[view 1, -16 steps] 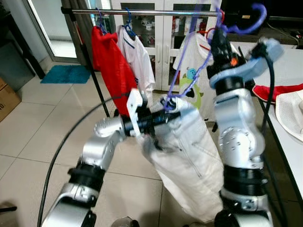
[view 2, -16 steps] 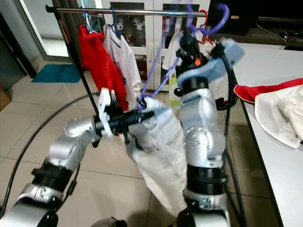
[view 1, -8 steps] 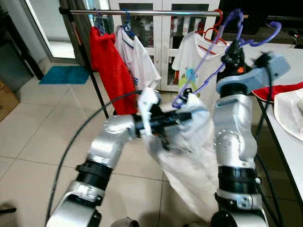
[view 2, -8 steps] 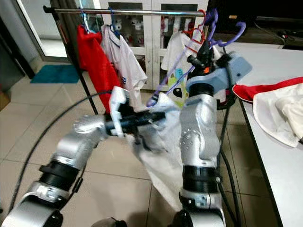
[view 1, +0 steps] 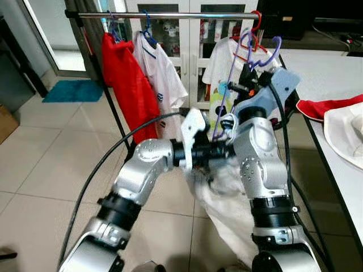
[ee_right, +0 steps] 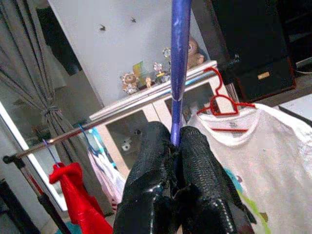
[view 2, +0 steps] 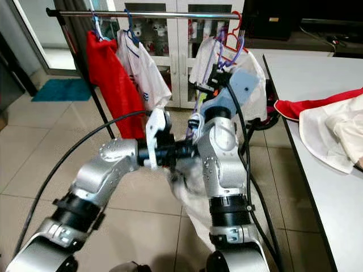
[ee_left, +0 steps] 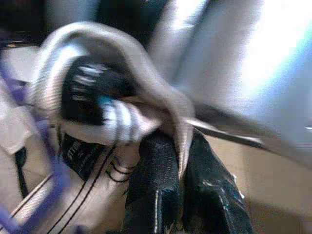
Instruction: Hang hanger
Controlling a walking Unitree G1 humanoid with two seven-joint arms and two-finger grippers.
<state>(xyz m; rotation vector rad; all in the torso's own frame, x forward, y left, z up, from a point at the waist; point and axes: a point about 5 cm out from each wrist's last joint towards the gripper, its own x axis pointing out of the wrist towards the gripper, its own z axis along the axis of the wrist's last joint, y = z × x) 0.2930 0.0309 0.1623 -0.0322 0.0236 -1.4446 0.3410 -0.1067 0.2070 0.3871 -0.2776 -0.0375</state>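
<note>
A purple hanger (view 1: 248,47) is held upright just below the clothes rail (view 1: 170,15), in front of a white cartoon shirt on a red hanger (view 1: 256,21). My right gripper (view 1: 247,72) is shut on the purple hanger's stem (ee_right: 178,73), its fingers (ee_right: 151,165) pinched round it. A white garment (view 1: 227,195) hangs from this hanger down past my right arm. My left gripper (view 1: 218,151) reaches across at chest height and is shut on the garment's ribbed collar (ee_left: 117,122), with cloth bunched between the fingers (ee_left: 156,195).
A red shirt (view 1: 122,79) and a white shirt (view 1: 161,73) hang on the rail's left part. A table (view 1: 334,79) with red and white clothes (view 1: 346,127) stands at the right. Behind is a glass cabinet (view 1: 195,39); a blue mat (view 1: 71,90) lies on the tiled floor.
The right gripper has come down with the purple hanger, from above rail height to just below it. The left gripper followed with the garment, closer to the right arm.
</note>
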